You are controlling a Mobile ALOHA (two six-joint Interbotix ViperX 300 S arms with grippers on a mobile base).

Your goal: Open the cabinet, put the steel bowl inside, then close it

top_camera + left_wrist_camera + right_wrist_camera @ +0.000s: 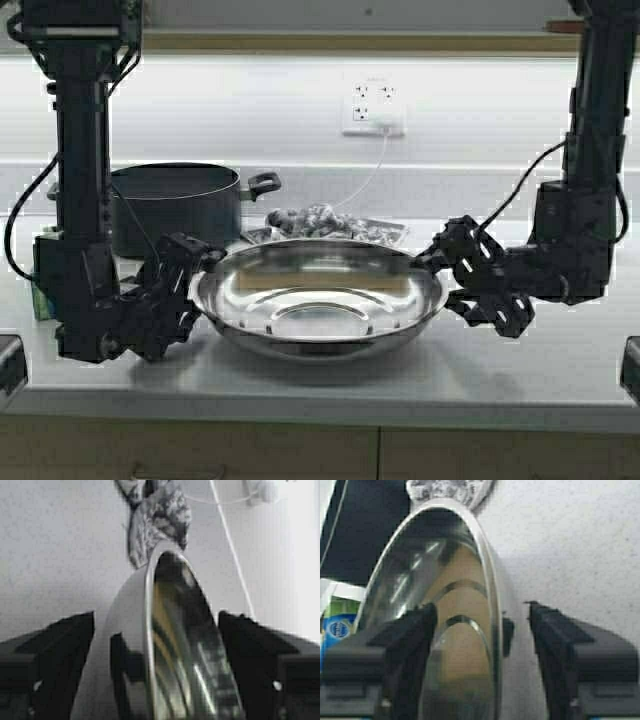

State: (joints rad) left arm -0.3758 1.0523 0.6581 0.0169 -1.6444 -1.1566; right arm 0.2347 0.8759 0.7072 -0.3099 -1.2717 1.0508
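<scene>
left gripper: black, blocky; at the bowl's left rim, fingers spread with the rim edge between them, not pressed on it.
black pot: matte, round, a loop handle on its side; behind the bowl's left edge.
steel bowl: wide, shallow, thin flared rim, mirror-bright inside with ringed reflections; sits on the countertop, midway between the two grippers.
foil tray: crinkled silver, holding lumpy wrapped pieces, just behind the bowl; what they are is hard to tell.
wall socket: white plate, a white cable hanging from it.
right gripper: black, at the bowl's right rim; fingers apart, straddling the rim.
countertop: pale grey, finely speckled, flat.
</scene>
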